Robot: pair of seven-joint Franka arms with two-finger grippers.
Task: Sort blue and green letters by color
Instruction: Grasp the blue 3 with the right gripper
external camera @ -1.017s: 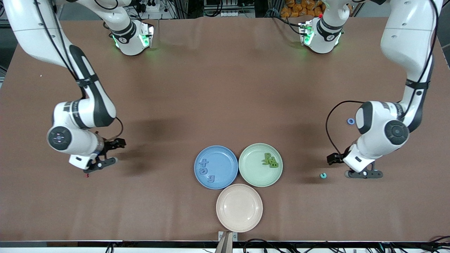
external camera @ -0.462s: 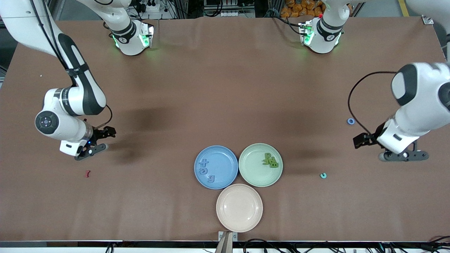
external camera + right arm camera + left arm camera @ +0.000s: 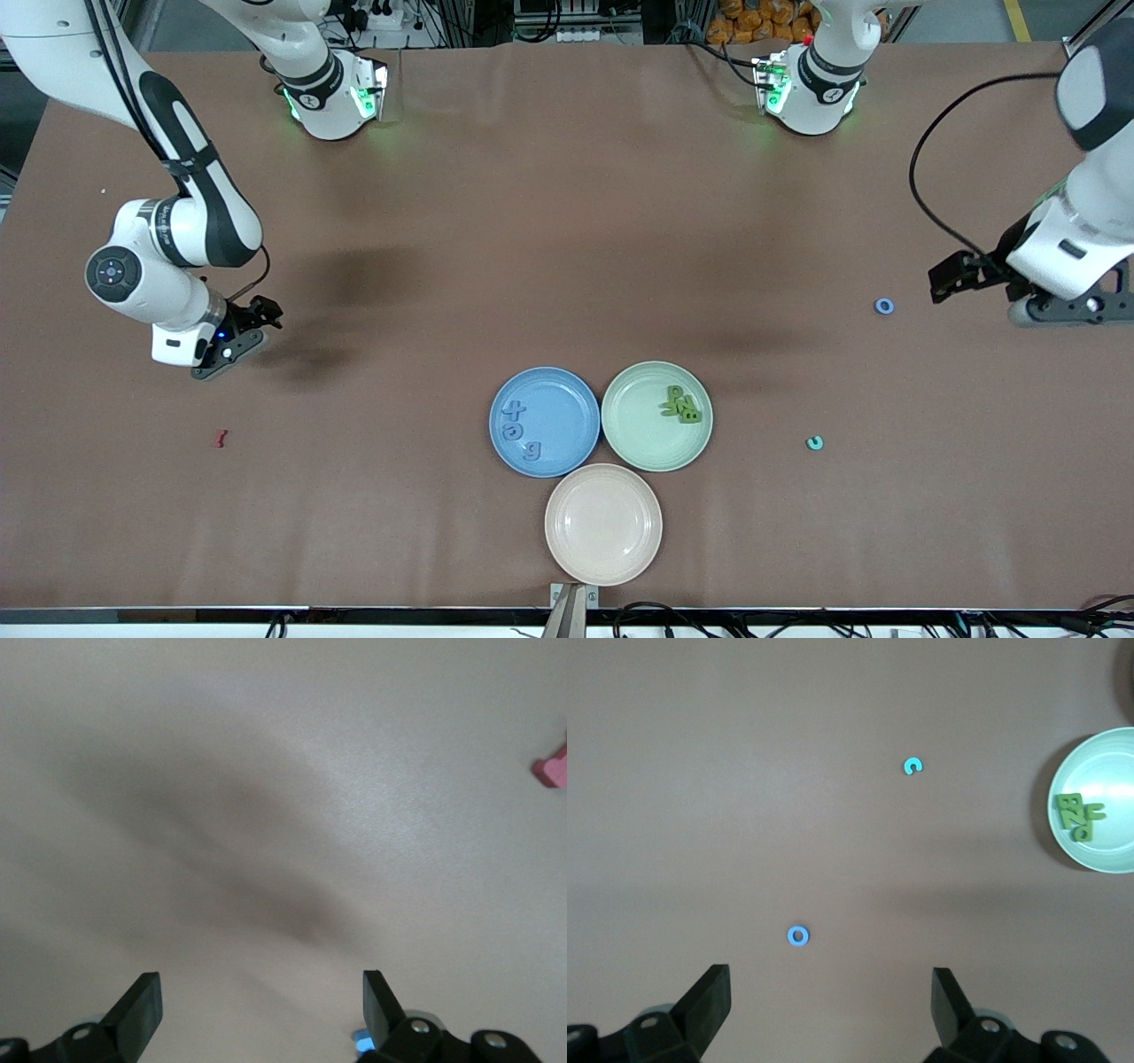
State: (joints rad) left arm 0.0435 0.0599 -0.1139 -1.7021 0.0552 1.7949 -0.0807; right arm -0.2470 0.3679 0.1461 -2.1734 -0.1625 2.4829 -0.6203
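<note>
Both tools stand wide and empty: your left tool (image 3: 1067,307) hangs over the counter (image 3: 567,221) at the left arm's end, your right tool (image 3: 232,341) over the counter at the right arm's end, with a blue piece by one finger.

Three blue letters (image 3: 519,431) lie in the blue plate (image 3: 567,394), and the green letters (image 3: 680,404) sit heaped in the green plate (image 3: 633,434). One blue ring letter (image 3: 884,306) lies loose on the counter beside your left tool, and a teal C-shaped piece (image 3: 814,442) lies nearer the front camera, between that ring and the green plate.

These look like thin foam: very light, soft and springy, so you will likely squash one if you pinch hard. Take the ring across its outer edge with the fingers set low against the counter. A flat piece may slide or flip as the fingers close.
</note>
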